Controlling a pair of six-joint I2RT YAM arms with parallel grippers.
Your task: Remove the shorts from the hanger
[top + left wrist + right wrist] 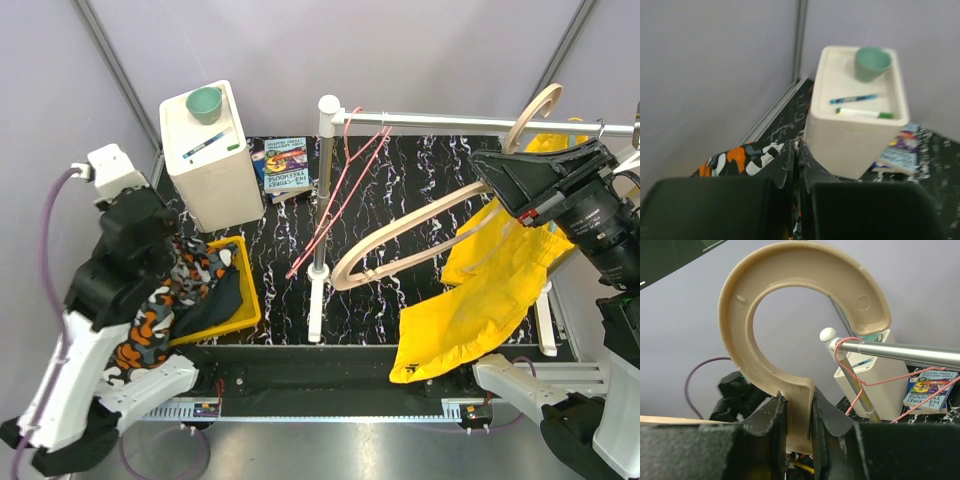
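My right gripper (512,178) (799,402) is shut on the neck of a beige hanger (400,232) (790,290) and holds it tilted, off the rail, with its hook up. Yellow shorts (480,300) hang from the rail on another hanger and trail down to the table's front edge. My left gripper (170,250) (799,146) is shut on a camouflage cloth (190,275) (740,157) in orange, black and white, over a yellow bin (250,295).
A metal rail (450,122) (900,354) on a white post (318,280) carries a pink wire hanger (345,190) (860,382). A white box (210,160) (855,125) with a teal cup (205,103) (872,62) and pens stands back left, with a book (287,165) (900,150) beside it.
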